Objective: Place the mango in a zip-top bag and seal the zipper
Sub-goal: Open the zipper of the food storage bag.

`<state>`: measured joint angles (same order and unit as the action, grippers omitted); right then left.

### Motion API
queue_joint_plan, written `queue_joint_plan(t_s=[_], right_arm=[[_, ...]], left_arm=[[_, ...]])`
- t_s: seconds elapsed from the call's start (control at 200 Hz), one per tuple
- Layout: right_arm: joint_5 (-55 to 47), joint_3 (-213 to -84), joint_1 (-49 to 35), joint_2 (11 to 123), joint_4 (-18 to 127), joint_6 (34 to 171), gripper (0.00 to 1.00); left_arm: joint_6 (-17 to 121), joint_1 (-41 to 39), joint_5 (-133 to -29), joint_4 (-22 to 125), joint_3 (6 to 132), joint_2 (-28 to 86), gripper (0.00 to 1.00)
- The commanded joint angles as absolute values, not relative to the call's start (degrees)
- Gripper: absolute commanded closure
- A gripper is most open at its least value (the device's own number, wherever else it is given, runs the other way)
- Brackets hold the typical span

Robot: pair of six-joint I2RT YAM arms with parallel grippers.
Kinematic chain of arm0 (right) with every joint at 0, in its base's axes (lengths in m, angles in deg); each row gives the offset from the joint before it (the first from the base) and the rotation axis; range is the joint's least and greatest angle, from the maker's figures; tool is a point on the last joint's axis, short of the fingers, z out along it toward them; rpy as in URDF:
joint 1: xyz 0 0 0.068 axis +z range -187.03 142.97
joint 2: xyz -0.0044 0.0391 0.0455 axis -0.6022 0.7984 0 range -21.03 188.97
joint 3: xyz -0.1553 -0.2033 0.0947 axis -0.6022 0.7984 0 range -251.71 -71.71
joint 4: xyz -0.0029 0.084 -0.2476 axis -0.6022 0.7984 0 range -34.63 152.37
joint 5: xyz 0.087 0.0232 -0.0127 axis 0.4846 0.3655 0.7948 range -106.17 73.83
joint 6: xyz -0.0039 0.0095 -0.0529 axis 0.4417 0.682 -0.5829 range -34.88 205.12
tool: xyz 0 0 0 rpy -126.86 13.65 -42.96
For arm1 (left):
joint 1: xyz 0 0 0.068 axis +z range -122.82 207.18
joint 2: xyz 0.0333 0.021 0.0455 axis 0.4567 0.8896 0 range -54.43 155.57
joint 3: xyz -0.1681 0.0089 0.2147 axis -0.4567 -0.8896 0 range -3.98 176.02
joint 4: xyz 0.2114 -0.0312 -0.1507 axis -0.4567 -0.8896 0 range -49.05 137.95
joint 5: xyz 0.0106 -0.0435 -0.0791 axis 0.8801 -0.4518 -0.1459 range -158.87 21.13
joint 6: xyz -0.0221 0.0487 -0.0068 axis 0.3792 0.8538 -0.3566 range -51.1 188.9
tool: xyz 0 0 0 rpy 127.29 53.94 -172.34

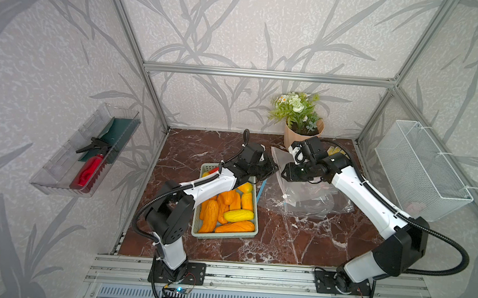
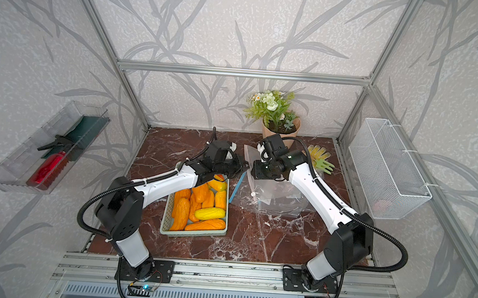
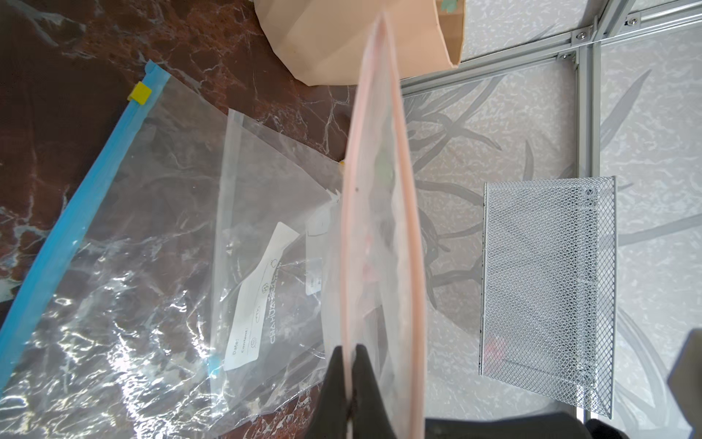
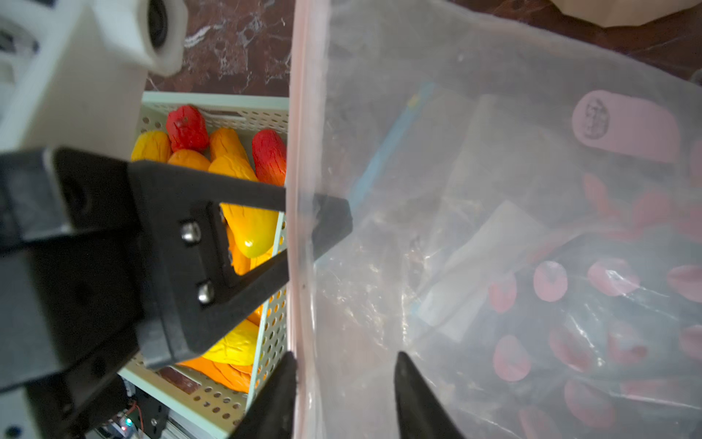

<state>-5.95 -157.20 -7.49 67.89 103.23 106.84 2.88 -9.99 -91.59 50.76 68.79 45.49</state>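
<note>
Mangoes [image 1: 238, 215]: all in the mint-green perforated basket [image 1: 224, 236], none bagged; the left forearm [image 1: 209, 185] crosses above them, so a reach in by either arm risks a knock
Left gripper [image 3: 348, 365]: clamped on one pink rim [image 3: 346, 266] of a clear zip-top bag [image 3: 376, 213], which stands raised on edge just beside the basket; thin film could slip out of so small a pinch
Bag mouth: only a narrow slit between the two pink rims; a mango would likely catch on it
Blue-zippered bag [image 3: 114, 266]: flat on the marble tabletop [image 1: 283, 244], zipper [image 3: 76, 213] untouched
Right gripper [image 4: 345, 355]: jaws partly apart astride the raised rim, holding nothing; closing on both walls would pinch the mouth closed
</note>
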Motion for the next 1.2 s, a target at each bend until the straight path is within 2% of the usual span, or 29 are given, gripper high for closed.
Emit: queue_joint_plan(t_s=[0.0, 0.11, 0.335, 0.49, 0.795, 1.195], right_arm=[[-8.1, -160.1, -6.7, 68.4, 103.0, 106.1, 0.44], [-11.0, -161.4, -4.9, 68.8, 104.0, 105.1, 0.37], [-16.1, -159.9, -2.4, 69.1, 105.0, 104.7, 0.36], [-18.3, -158.2, -2.3, 68.9, 103.2, 104.7, 0.42], [-23.9, -158.1, -1.6, 69.9, 102.5, 103.5, 0.44], [-21.4, -160.4, -2.9, 69.9, 104.3, 102.5, 0.45]], left_arm=[[1.5, -10.7, -91.3, 48.4, 70.9, 43.6, 1.0], [1.5, -10.7, -91.3, 47.6, 72.2, 43.6, 1.0], [1.4, -10.7, -91.3, 46.0, 74.2, 43.5, 1.0], [1.7, -10.7, -91.5, 44.7, 74.6, 43.2, 1.0], [3.1, -10.6, -91.4, 40.7, 76.7, 43.0, 1.0], [6.3, -10.6, -90.8, 35.6, 77.4, 43.4, 1.0]])
